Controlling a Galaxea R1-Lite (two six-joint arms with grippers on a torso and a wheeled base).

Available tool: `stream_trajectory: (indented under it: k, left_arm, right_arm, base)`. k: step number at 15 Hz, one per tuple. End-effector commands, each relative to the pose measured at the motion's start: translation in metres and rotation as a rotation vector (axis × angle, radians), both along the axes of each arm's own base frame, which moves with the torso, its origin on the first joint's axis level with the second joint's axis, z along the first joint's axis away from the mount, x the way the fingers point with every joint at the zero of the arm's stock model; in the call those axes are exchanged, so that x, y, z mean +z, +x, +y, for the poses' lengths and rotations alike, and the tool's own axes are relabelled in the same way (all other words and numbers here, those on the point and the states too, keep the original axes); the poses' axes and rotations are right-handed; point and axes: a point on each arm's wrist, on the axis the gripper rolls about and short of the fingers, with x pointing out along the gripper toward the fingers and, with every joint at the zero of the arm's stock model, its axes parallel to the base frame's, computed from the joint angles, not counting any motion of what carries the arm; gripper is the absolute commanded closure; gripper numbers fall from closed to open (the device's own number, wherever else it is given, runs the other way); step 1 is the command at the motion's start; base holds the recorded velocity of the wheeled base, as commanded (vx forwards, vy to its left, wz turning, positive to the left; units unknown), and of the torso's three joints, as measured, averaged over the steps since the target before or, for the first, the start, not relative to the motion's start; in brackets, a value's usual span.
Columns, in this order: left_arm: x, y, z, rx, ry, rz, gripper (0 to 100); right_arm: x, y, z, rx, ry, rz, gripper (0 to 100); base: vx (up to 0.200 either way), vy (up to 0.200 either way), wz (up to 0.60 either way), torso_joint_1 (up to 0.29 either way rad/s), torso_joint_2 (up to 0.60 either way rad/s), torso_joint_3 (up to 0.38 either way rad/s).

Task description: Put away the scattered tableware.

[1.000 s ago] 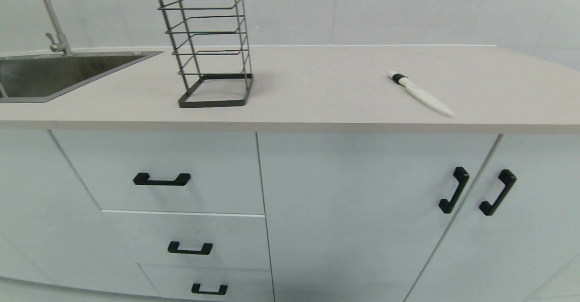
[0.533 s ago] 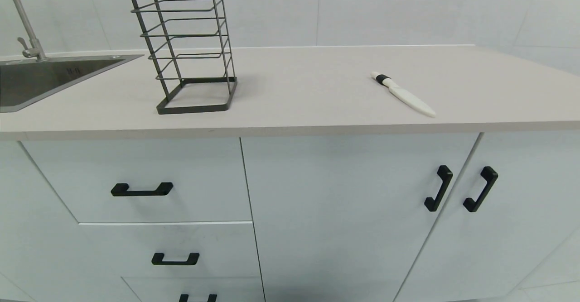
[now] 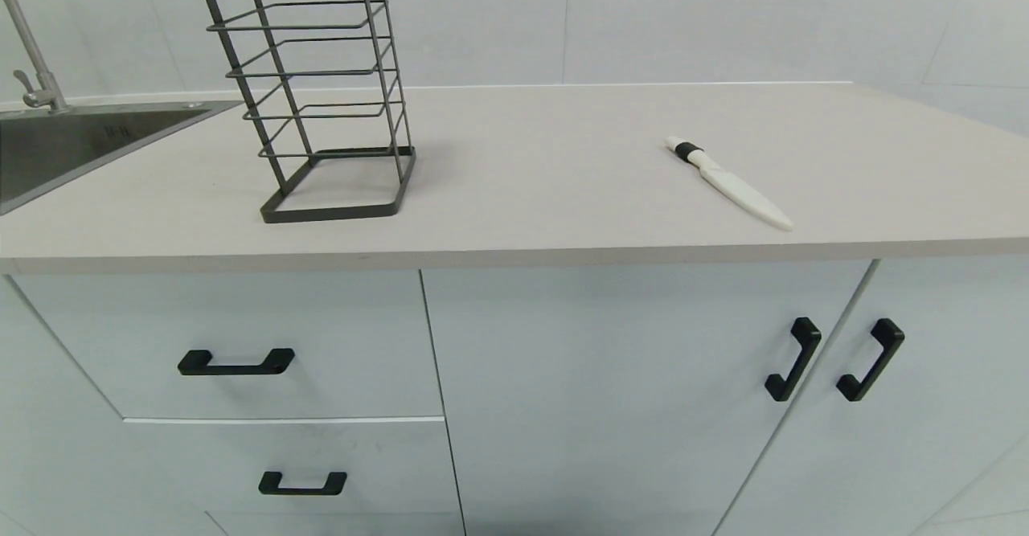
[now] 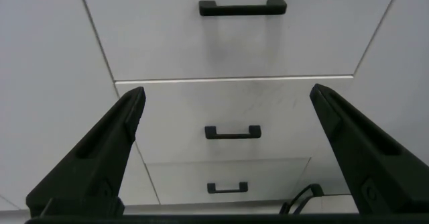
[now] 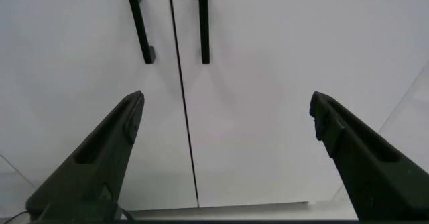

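knife lies flat on the counter, well right of the rack — sink to its left. left gripper and right gripper gape wide, empty.

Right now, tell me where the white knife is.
In the head view the white knife lies flat on the right side of the countertop, near its front edge above the double-door cabinet, far right of the wire rack.
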Motion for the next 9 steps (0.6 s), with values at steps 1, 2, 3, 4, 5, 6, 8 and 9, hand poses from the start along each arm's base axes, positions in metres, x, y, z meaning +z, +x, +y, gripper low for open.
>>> stream_trajectory:
  k: [1, 2, 3, 4, 5, 6, 8, 9]
  left_arm:
    - [0.0001, 0.0001, 0.0000, -0.001, 0.000, 0.001, 0]
    - [0.0001, 0.0001, 0.0000, 0.001, 0.000, 0.001, 0]
    - [0.0001, 0.0001, 0.0000, 0.001, 0.001, 0.001, 0]
    - [0.0001, 0.0001, 0.0000, 0.001, 0.001, 0.001, 0]
    - [0.0001, 0.0001, 0.0000, 0.001, 0.001, 0.001, 0]
    - [0.0001, 0.0001, 0.0000, 0.001, 0.001, 0.001, 0]
    - [0.0001, 0.0001, 0.0001, 0.003, 0.001, 0.001, 0]
    - [0.0001, 0.0001, 0.0001, 0.003, 0.001, 0.001, 0]
  right_arm:
    - [0.0000, 0.0001, 0.0000, 0.001, 0.000, 0.001, 0]
    - [0.0000, 0.0001, 0.0000, 0.000, 0.000, 0.001, 0]
    - [0.0000, 0.0001, 0.0000, 0.000, 0.000, 0.001, 0]
    - [0.0000, 0.0001, 0.0000, 0.000, 0.000, 0.001, 0]
    - [0.0000, 0.0001, 0.0000, 0.000, 0.000, 0.001, 0]
    - [0.0000, 0.0001, 0.0000, 0.000, 0.000, 0.001, 0]
    - [0.0000, 0.0001, 0.0000, 0.000, 0.000, 0.001, 0]
    - [0.0000, 0.0001, 0.0000, 0.000, 0.000, 0.001, 0]
  base:
    - [0.000, 0.000, 0.00, 0.212, -0.05, -0.100]
    - [0.000, 0.000, 0.00, 0.251, -0.02, -0.119]
    - [0.000, 0.000, 0.00, 0.251, -0.16, -0.198]
    - [0.000, 0.000, 0.00, 0.261, -0.33, -0.222]
    - [0.000, 0.000, 0.00, 0.251, -0.56, -0.276]
    - [0.000, 0.000, 0.00, 0.183, -0.74, -0.203]
    - [0.000, 0.000, 0.00, 0.171, -0.61, -0.176]
    - [0.000, 0.000, 0.00, 0.232, -0.51, -0.212]
